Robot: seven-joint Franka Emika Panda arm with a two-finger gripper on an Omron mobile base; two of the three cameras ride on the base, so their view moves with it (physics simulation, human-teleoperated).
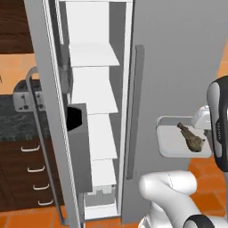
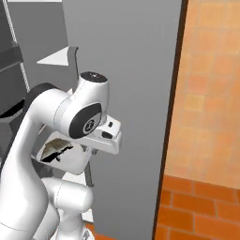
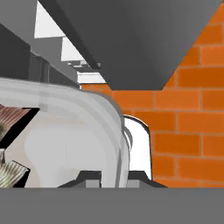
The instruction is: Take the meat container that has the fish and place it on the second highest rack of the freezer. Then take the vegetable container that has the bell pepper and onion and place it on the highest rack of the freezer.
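Here the tray (image 1: 171,147), pale grey with rounded corners and a raised rim, sits at the right of the left base view, carrying a small brown-black fish (image 1: 190,138) lying at an angle toward its right side. The gripper (image 3: 114,177) is clamped on the tray's rim at the bottom of the hand view. The freezer (image 1: 93,89) stands open at upper left, its white shelves stacked.

Dark brown fish (image 1: 191,139) on pale grey-white tray (image 1: 171,144); white freezer shelves (image 1: 93,95); grey fridge door (image 1: 178,58); orange floor tiles (image 2: 206,117).
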